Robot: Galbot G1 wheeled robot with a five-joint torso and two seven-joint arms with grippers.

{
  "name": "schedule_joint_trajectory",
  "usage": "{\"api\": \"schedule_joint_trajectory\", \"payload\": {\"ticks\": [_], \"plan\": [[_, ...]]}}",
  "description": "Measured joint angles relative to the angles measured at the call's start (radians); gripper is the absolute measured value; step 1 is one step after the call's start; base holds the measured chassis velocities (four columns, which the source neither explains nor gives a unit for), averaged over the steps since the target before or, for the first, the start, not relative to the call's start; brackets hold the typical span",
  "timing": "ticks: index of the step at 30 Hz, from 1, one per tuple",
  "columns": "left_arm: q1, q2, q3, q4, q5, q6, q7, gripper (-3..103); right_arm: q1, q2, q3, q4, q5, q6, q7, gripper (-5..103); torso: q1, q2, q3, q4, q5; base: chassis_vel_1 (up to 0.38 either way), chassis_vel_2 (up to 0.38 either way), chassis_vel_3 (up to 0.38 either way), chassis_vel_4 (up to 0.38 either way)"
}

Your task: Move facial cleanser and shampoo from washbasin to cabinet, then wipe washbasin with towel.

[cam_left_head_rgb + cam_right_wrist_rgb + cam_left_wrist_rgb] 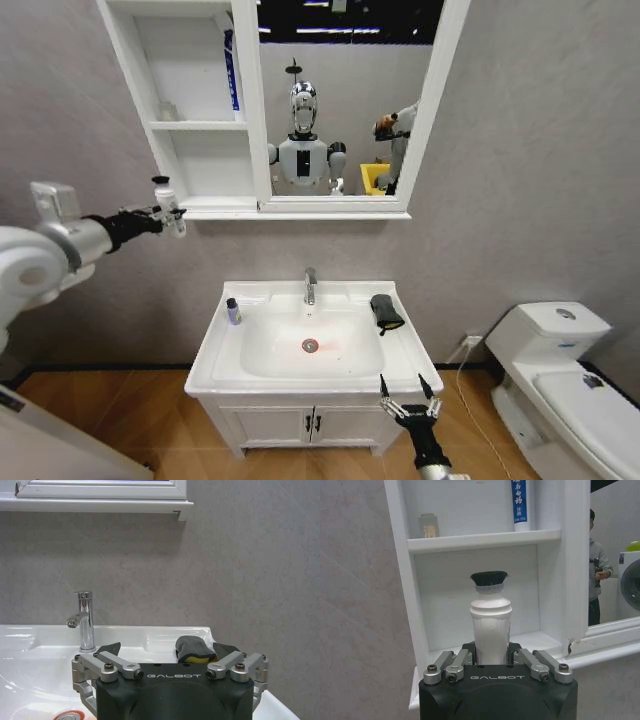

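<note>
The left gripper (pixel 168 213) is pinched on a white bottle with a black cap (pixel 490 625), holding it low on the body and upright, just off the cabinet (pixel 195 125) at about nine o'clock from its bottom shelf; whether this one is the cleanser or the shampoo I can't tell from the label side facing away. It looks like stiff, smooth plastic, light enough for one arm but likely slippery, so the grip around the straight lower body seems the sound place, not the narrow neck. A small dark-capped bottle (pixel 233 311) stands on the washbasin (pixel 310 375) rim at nine o'clock from the bowl, well apart from the chrome faucet (pixel 310 285) at twelve. The towel (pixel 386 311) lies bunched on the rim at three o'clock; soft and limp, it would best be taken by its raised fold. The right gripper (pixel 410 404) hovers with fingers spread at the front edge, near five o'clock.
</note>
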Motion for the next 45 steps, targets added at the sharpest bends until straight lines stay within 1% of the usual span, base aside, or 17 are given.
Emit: {"api": "schedule_joint_trajectory", "payload": {"ticks": [2, 3, 6, 8, 12, 14, 15, 17, 23, 26, 35, 36, 38, 39, 41, 42, 45], "plan": [[-0.116, -0.066, 0.111, 0.074, 0.002, 0.009, -0.030, 30, 0.008, -0.001, 0.002, -0.001, 0.002, -0.002, 0.000, 100, 0.000, 0.000, 0.000, -0.0005, -0.0003, 0.000, 0.000, 0.000, 0.000], [-0.148, -0.091, 0.140, 0.099, 0.007, 0.012, -0.039, 30, 0.010, -0.001, 0.003, -0.001, 0.002, -0.003, 0.000, 100, 0.000, 0.000, 0.000, -0.0005, 0.0000, 0.000, 0.000, 0.000, 0.000], [-0.175, -0.115, 0.164, 0.124, 0.020, 0.012, -0.043, 30, 0.010, -0.001, 0.005, -0.001, 0.004, -0.003, 0.000, 100, 0.000, 0.000, 0.000, -0.0007, 0.0000, 0.000, 0.000, 0.000, 0.000], [-0.234, -0.172, 0.209, 0.183, 0.053, 0.010, -0.045, 30, 0.011, -0.006, 0.010, -0.003, 0.011, -0.005, 0.000, 100, 0.000, 0.000, 0.000, -0.0005, 0.0000, 0.000, 0.000, 0.000, 0.000], [-0.278, -0.213, 0.242, 0.233, 0.092, 0.006, -0.047, 30, 0.011, -0.010, 0.015, -0.007, 0.015, -0.005, 0.000, 100, 0.000, 0.000, 0.000, -0.0003, 0.0000, 0.000, 0.000, 0.000, 0.000], [-0.333, -0.270, 0.274, 0.309, 0.152, -0.004, -0.034, 30, 0.011, -0.017, 0.022, -0.010, 0.025, -0.005, 0.000, 100, 0.000, 0.000, 0.000, -0.0004, 0.0001, 0.000, 0.000, 0.000, 0.000], [-0.333, -0.270, 0.274, 0.309, 0.152, -0.004, -0.034, 30, 0.011, -0.017, 0.022, -0.010, 0.025, -0.005, 0.000, 100, 0.000, 0.000, 0.000, -0.0004, 0.0001, 0.000, 0.000, 0.000, 0.000], [-0.363, -0.306, 0.293, 0.362, 0.184, -0.008, -0.023, 30, 0.014, -0.020, 0.026, -0.017, 0.030, -0.005, 0.001, 100, 0.000, 0.000, 0.000, -0.0003, 0.0002, 0.000, 0.000, 0.000, 0.000], [-0.382, -0.348, 0.311, 0.422, 0.223, -0.016, -0.012, 30, 0.016, -0.021, 0.026, -0.024, 0.032, -0.004, 0.001, 100, 0.000, 0.000, 0.000, -0.0003, 0.0001, 0.000, 0.000, 0.000, 0.000], [-0.392, -0.393, 0.321, 0.492, 0.274, -0.027, 0.002, 30, 0.021, -0.021, 0.026, -0.031, 0.032, -0.002, 0.002, 100, 0.000, 0.000, 0.000, -0.0003, 0.0001, 0.000, 0.000, 0.000, 0.000], [-0.390, -0.424, 0.323, 0.544, 0.307, -0.044, 0.002, 30, 0.018, -0.024, 0.035, -0.033, 0.037, 0.006, 0.007, 100, 0.000, 0.000, 0.000, -0.0003, 0.0000, 0.000, 0.000, 0.000, 0.000], [-0.387, -0.425, 0.323, 0.546, 0.309, -0.046, 0.002, 27, 0.017, -0.024, 0.035, -0.033, 0.037, 0.008, 0.008, 100, 0.000, 0.000, 0.000, -0.0003, 0.0000, 0.000, 0.000, 0.000, 0.000], [-0.384, -0.425, 0.323, 0.546, 0.312, -0.049, 0.001, 27, 0.016, -0.023, 0.035, -0.033, 0.037, 0.009, 0.008, 100, 0.000, 0.000, 0.000, -0.0003, 0.0001, 0.000, 0.000, 0.000, 0.000], [-0.382, -0.425, 0.323, 0.545, 0.313, -0.050, 0.001, 30, 0.015, -0.023, 0.035, -0.033, 0.037, 0.009, 0.008, 100, 0.000, 0.000, 0.000, -0.0003, 0.0002, 0.000, 0.000, 0.000, 0.000], [-0.376, -0.424, 0.322, 0.544, 0.313, -0.050, 0.000, 41, 0.012, -0.022, 0.033, -0.034, 0.037, 0.015, 0.009, 100, 0.000, 0.000, 0.000, -0.0002, -0.0001, 0.000, 0.000, 0.000, 0.000], [-0.376, -0.424, 0.322, 0.544, 0.313, -0.050, 0.000, 41, 0.012, -0.022, 0.033, -0.034, 0.037, 0.015, 0.009, 100, 0.000, 0.000, 0.000, -0.0002, -0.0001, 0.000, 0.000, 0.000, 0.000], [-0.363, -0.390, 0.321, 0.499, 0.302, -0.054, -0.003, 57, 0.005, -0.018, 0.031, -0.038, 0.036, 0.027, 0.010, 100, 0.000, 0.000, 0.000, -0.0005, 0.0002, 0.000, 0.000, 0.000, 0.000]]}}
